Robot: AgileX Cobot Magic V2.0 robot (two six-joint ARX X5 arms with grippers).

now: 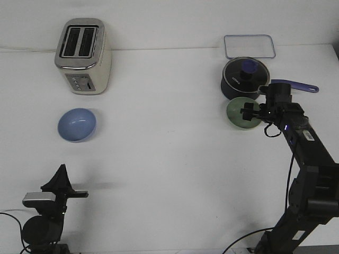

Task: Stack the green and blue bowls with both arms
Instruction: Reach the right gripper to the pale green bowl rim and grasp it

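Observation:
The light blue bowl (pixel 77 125) sits upright on the white table at the left, in front of the toaster. The sage green bowl (pixel 237 112) sits at the right, just in front of the dark saucepan. My right gripper (pixel 249 112) reaches from the right and is over the green bowl's right rim; its fingers hide that part of the rim, and they stand wide open, but I cannot tell whether they touch it. My left gripper (pixel 62 174) is low at the front left, well short of the blue bowl, its fingers meeting in a point, holding nothing.
A silver toaster (pixel 83 55) stands at the back left. A dark navy saucepan (pixel 243 78) with a long blue handle (pixel 296 85) stands right behind the green bowl. A clear rectangular lid (pixel 249 46) lies behind the pan.

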